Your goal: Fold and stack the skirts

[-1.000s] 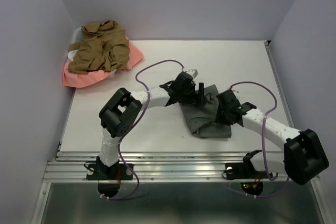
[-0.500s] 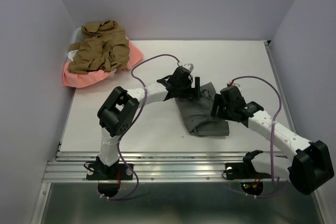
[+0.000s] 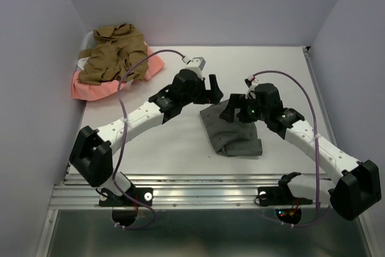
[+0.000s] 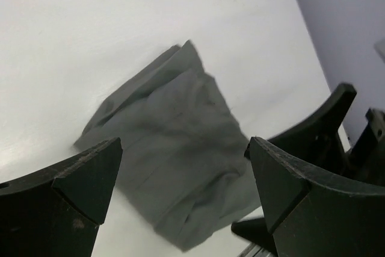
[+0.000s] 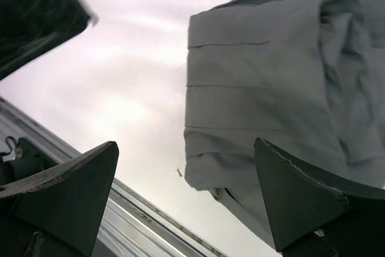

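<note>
The grey cloth skirt looks folded; the left gripper and right gripper hang wide and empty, so folding the grey skirt further seems next.

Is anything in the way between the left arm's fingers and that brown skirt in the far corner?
Nothing visible does. Only bare white table lies between the left fingers and the tan-brown skirt, which sits heaped on the salmon-pink skirt. The fingers are open and hold nothing.
</note>
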### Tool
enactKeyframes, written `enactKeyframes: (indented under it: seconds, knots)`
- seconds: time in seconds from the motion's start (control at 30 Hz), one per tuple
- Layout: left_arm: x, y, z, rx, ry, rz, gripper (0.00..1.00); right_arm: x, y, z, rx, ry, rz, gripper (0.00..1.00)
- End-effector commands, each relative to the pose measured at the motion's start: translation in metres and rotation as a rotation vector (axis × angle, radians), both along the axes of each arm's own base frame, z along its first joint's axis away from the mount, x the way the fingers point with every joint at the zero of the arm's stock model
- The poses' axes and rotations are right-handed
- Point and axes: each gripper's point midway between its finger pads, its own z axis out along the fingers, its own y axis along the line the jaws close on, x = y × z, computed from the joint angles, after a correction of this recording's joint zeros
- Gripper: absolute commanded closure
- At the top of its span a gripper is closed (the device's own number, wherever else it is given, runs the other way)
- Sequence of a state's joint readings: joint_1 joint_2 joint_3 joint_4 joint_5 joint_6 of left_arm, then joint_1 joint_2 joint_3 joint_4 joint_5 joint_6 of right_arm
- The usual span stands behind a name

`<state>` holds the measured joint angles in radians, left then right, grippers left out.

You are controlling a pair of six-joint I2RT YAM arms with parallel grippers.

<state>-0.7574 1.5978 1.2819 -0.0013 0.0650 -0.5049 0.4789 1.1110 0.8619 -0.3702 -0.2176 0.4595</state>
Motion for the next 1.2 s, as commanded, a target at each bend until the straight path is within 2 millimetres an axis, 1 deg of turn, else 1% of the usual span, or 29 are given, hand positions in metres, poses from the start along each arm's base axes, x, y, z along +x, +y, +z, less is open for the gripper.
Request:
enactKeyframes:
  seconds: [0.0, 0.07, 0.1, 0.13, 0.17, 0.2, 0.23, 0.27, 0.3, 0.33, 0.37, 0.4, 0.43, 0.47, 0.53, 0.57, 0.6, 0.63, 0.67, 0.7, 0.77, 0.8, 0.87, 0.9, 0.97, 1.0, 1.07, 1.17]
  knots:
    - [-0.017, 0.054, -0.033, 0.064, 0.05, 0.164, 0.01, 0.019, 0.036, 0.041, 0.142, -0.124, 0.129, 0.0]
    - [-0.027, 0.07, -0.043, 0.072, 0.068, 0.205, 0.01, 0.028, 0.041, 0.036, 0.14, -0.117, 0.128, 0.0]
    - [-0.036, 0.081, -0.048, 0.068, 0.072, 0.217, 0.01, 0.038, 0.046, 0.031, 0.139, -0.106, 0.127, 0.0]
    - [-0.041, 0.084, -0.05, 0.063, 0.077, 0.217, 0.01, 0.042, 0.049, 0.027, 0.139, -0.093, 0.127, 0.0]
    - [-0.046, 0.086, -0.051, 0.055, 0.078, 0.21, 0.01, 0.047, 0.052, 0.023, 0.135, -0.076, 0.126, 0.0]
    - [-0.056, 0.087, -0.053, 0.046, 0.081, 0.177, 0.01, 0.054, 0.055, 0.007, 0.121, -0.034, 0.115, 0.0]
    - [-0.06, 0.088, -0.056, 0.045, 0.085, 0.167, 0.01, 0.059, 0.055, 0.0, 0.11, -0.019, 0.096, 0.0]
    - [-0.062, 0.085, -0.052, 0.025, 0.071, 0.153, 0.01, 0.069, 0.052, -0.005, 0.085, -0.02, 0.058, 0.0]
    - [-0.069, 0.083, -0.054, 0.016, 0.063, 0.121, 0.01, 0.075, 0.05, -0.022, 0.053, 0.009, 0.036, 0.0]
    - [-0.071, 0.081, -0.054, 0.009, 0.062, 0.107, 0.01, 0.082, 0.043, -0.032, 0.029, 0.022, -0.006, 0.0]
    - [-0.076, 0.077, -0.054, 0.005, 0.052, 0.079, 0.01, 0.087, 0.037, -0.041, 0.001, 0.029, -0.049, 0.0]
    - [-0.084, 0.066, -0.054, -0.015, 0.051, 0.014, 0.01, 0.093, 0.03, -0.054, -0.014, 0.054, -0.078, 0.0]
    - [-0.093, 0.057, -0.054, -0.012, 0.036, -0.039, 0.01, 0.098, 0.018, -0.063, -0.026, 0.072, -0.124, 0.0]
    - [-0.099, 0.049, -0.051, -0.021, 0.021, -0.077, 0.01, 0.101, 0.012, -0.069, -0.034, 0.08, -0.144, 0.0]
    - [-0.109, 0.025, -0.043, -0.055, -0.019, -0.172, 0.01, 0.107, 0.001, -0.083, -0.052, 0.1, -0.179, 0.0]
    - [-0.12, 0.011, -0.041, -0.057, -0.049, -0.242, 0.01, 0.109, -0.007, -0.096, -0.067, 0.128, -0.191, 0.0]
    - [-0.124, -0.007, -0.034, -0.087, -0.079, -0.308, 0.01, 0.104, -0.007, -0.105, -0.074, 0.15, -0.178, 0.0]
    - [-0.126, -0.016, -0.032, -0.086, -0.096, -0.34, 0.01, 0.104, -0.009, -0.11, -0.073, 0.166, -0.173, 0.0]
    - [-0.127, -0.025, -0.033, -0.077, -0.106, -0.37, 0.01, 0.099, -0.005, -0.114, -0.062, 0.185, -0.146, 0.0]
    - [-0.128, -0.043, -0.034, -0.053, -0.121, -0.427, 0.01, 0.095, -0.004, -0.123, -0.066, 0.203, -0.129, 0.0]
    - [-0.13, -0.058, -0.039, -0.029, -0.134, -0.483, 0.01, 0.09, 0.0, -0.127, -0.057, 0.221, -0.1, 0.0]
    - [-0.133, -0.07, -0.048, -0.006, -0.144, -0.528, 0.01, 0.09, 0.0, -0.13, -0.06, 0.226, -0.099, 0.0]
    - [-0.132, -0.078, -0.059, 0.016, -0.143, -0.551, 0.01, 0.089, -0.002, -0.132, -0.068, 0.226, -0.101, 0.0]
    - [-0.131, -0.084, -0.071, 0.028, -0.135, -0.571, 0.01, 0.088, -0.002, -0.132, -0.07, 0.228, -0.098, 0.0]
    - [-0.128, -0.089, -0.08, 0.031, -0.129, -0.574, 0.01, 0.086, -0.002, -0.131, -0.067, 0.225, -0.089, 0.0]
    - [-0.127, -0.094, -0.088, 0.036, -0.125, -0.589, 0.01, 0.085, -0.002, -0.131, -0.068, 0.225, -0.086, 0.0]
    - [-0.127, -0.097, -0.095, 0.041, -0.12, -0.608, 0.01, 0.085, -0.003, -0.131, -0.073, 0.223, -0.091, 0.0]
    - [-0.139, -0.098, -0.115, 0.045, -0.094, -0.675, 0.01, 0.085, -0.005, -0.132, -0.075, 0.227, -0.103, 0.0]
